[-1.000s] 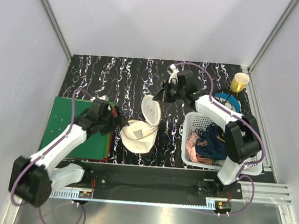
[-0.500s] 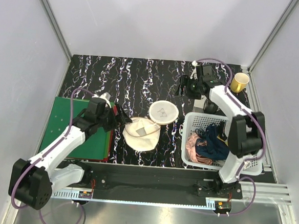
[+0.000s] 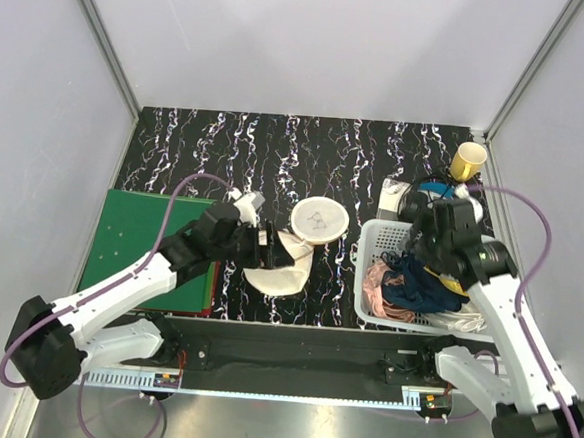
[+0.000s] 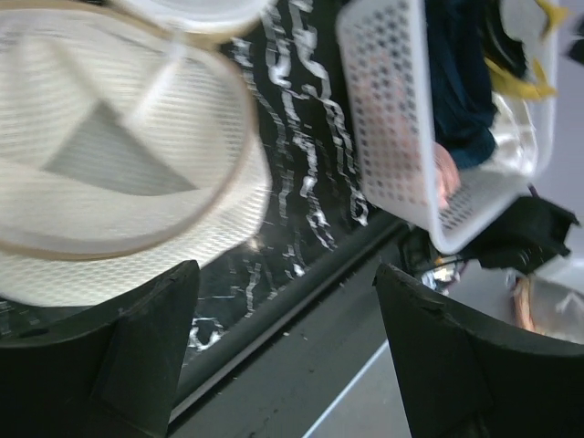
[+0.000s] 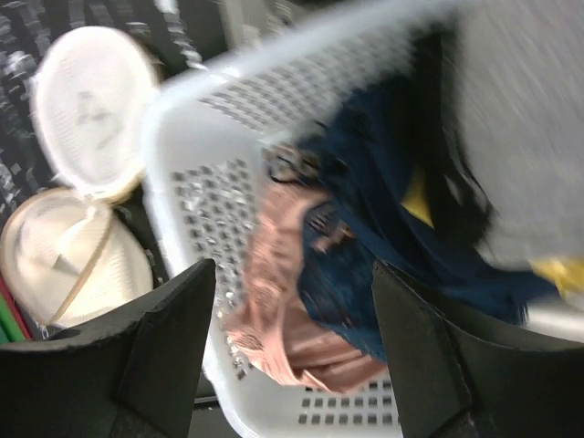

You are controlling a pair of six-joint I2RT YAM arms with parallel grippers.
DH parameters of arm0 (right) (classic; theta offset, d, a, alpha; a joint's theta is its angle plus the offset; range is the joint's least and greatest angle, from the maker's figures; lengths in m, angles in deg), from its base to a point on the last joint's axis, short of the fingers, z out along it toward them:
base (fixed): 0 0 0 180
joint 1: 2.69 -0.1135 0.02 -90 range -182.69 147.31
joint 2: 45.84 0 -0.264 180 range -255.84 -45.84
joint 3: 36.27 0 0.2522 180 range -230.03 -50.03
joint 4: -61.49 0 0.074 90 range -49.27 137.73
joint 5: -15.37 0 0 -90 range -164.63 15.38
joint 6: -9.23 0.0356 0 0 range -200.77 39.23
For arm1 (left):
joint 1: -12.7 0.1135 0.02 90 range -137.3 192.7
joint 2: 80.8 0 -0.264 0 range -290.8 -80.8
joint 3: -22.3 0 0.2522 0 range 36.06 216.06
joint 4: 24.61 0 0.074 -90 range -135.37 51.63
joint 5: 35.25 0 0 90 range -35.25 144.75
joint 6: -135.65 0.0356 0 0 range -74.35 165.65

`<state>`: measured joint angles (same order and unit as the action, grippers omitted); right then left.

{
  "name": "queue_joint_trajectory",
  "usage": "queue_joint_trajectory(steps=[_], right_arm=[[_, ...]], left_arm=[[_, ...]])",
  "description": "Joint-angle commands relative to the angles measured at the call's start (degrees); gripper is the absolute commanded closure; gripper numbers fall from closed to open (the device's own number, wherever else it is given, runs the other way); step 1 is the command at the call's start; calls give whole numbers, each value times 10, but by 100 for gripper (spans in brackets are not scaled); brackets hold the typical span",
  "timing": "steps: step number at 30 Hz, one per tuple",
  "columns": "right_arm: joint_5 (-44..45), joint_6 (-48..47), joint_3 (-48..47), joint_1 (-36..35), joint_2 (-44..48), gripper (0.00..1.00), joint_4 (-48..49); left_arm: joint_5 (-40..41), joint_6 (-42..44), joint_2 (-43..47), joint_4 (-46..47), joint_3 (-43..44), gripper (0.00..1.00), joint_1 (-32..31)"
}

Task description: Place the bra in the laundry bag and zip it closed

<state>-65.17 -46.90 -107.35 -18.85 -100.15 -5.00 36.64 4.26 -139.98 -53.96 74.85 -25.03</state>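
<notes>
While laundry bag lies open for loading, right gripper, wide, empty, hangs over basket; left gripper likewise beside bag

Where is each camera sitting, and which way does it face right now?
Top external: above and behind the arms, looking down; both arms show, left gripper by the laundry bag, right gripper over the basket.
Left wrist: low, facing across the open bag toward the basket; own fingers show.
Right wrist: above the basket, looking down at clothes; own fingers show.
Both wrist views share bag and basket.
</notes>
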Motion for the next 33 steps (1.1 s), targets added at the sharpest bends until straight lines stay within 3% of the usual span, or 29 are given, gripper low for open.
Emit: queue_joint_trajectory(steps=[1,5,9,12,15,20,27,33], right_arm=[[107,150,33,25,59,25,-100],[185,185,27,49,96,30,-123],[222,120,8,95,47,35,-114],[199,48,-6,127,-5,36,-81],[119,-33,-13,127,-40,33,-27],[55,-67,-9,128,-127,27,23],[108,-50,-19,128,-199,20,39],[159,-64,-12,128,-245,21,92]], left_arm=[[12,17,9,47,43,18,-55],[-3,43,11,46,39,18,-67],[-22,68,26,39,34,18,-67],[-32,84,35,25,38,18,-67],[-33,104,43,6,42,18,-67],[-32,125,59,-8,35,18,-67],[-25,150,82,-37,38,18,-67],[-25,155,83,-34,36,18,-67]])
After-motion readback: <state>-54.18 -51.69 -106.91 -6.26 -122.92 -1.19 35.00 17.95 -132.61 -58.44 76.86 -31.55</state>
